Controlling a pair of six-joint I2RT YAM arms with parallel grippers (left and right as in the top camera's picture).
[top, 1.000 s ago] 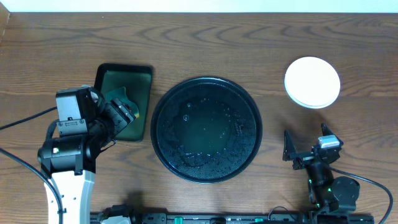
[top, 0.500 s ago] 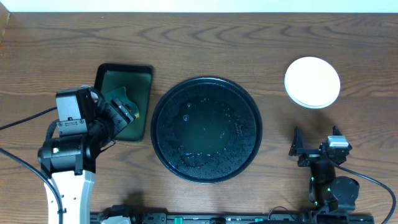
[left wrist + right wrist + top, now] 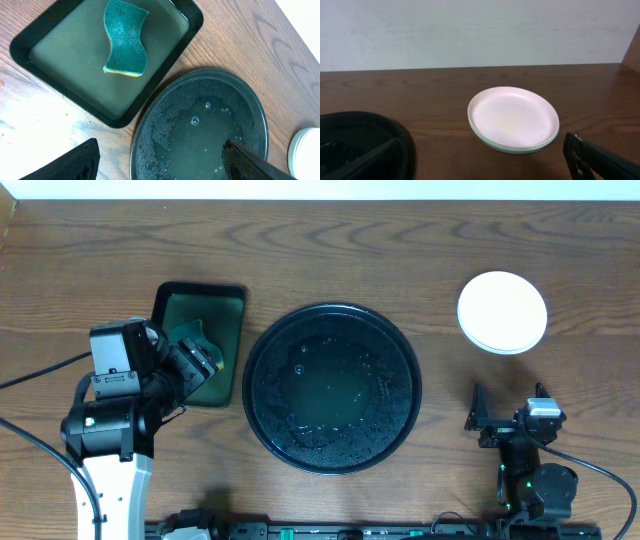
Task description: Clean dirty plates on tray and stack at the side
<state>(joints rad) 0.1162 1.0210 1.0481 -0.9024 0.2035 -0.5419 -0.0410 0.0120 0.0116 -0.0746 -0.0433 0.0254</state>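
Looks abt done: plates (image 3: 502, 312) sit stacked right of the tray (image 3: 262, 340), white one on top, mint rims under. Tray has no plates, just water beads. Both grippers are spread wide w/ nothing in them. L gripper (image 3: 160, 165) hangs over the tray's edge by the green tray (image 3: 65, 55), sponge (image 3: 125, 39) lying in it. R gripper (image 3: 482, 160) faces the stack, well apart. What's left, I'd say, is parking: pull back slow, don't nudge the stack. Table (image 3: 330, 250) is dark wood grain, pale wall (image 3: 470, 30) behind.
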